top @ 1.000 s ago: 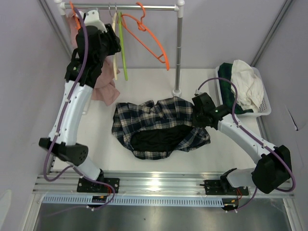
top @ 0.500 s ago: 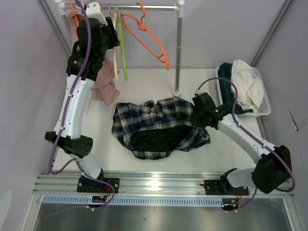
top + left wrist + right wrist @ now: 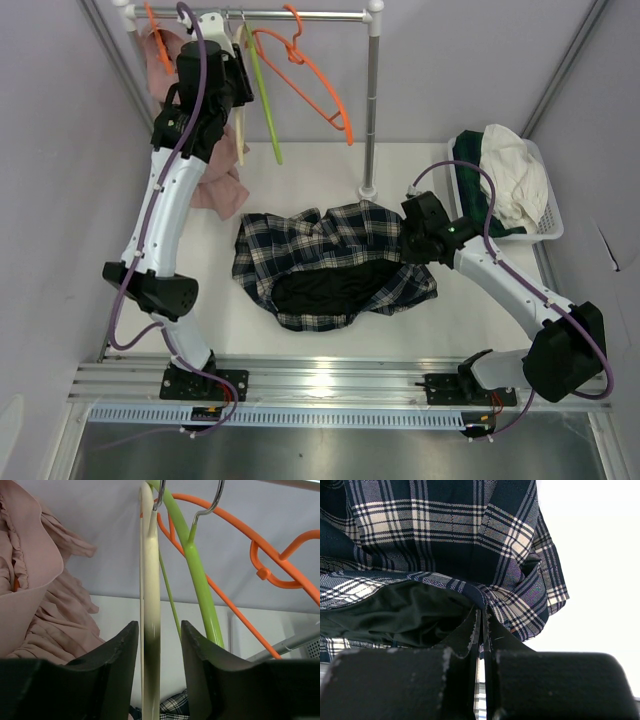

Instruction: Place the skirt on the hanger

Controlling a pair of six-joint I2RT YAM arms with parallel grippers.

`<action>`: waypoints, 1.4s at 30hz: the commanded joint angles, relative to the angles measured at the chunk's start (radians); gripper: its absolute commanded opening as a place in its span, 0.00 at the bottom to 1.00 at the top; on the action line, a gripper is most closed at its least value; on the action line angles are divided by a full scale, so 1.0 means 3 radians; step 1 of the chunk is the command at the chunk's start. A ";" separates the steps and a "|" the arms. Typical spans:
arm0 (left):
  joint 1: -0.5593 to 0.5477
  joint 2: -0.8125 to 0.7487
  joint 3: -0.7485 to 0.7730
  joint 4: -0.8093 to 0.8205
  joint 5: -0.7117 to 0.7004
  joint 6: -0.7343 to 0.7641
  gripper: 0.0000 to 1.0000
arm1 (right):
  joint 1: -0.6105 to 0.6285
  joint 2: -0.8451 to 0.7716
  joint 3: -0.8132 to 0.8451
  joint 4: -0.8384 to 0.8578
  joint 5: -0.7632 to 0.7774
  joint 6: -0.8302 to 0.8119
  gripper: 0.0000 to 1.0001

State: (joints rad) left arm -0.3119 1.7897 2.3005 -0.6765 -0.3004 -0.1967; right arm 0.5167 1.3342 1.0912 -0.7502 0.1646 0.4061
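Straddling cream hanger on rail: my left claw, jaws apart, unclamped. Right claw: closed, pinching skirt at its right edge. Skirt: crumpled on table.

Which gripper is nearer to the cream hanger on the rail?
Left. The left gripper straddles the cream hanger, its open jaws on either side. The right gripper is far off, shut on the skirt.
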 commanded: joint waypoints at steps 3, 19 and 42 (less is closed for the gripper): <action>0.0001 0.0032 0.0114 -0.0010 0.0025 0.0108 0.34 | -0.0035 -0.0030 0.0054 0.0072 -0.0027 -0.0075 0.00; -0.0106 0.0104 0.0181 0.0087 0.0582 0.0318 0.00 | -0.0076 -0.0035 0.0044 0.0092 -0.0063 -0.0116 0.00; -0.0290 0.0232 0.0334 0.0051 0.0045 0.0298 0.00 | -0.0142 -0.0076 0.0039 0.0056 -0.0104 -0.0147 0.00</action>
State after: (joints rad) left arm -0.4202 1.8702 2.3604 -0.6533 -0.2150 -0.0971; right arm 0.4801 1.3342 1.0912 -0.7444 0.1337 0.3798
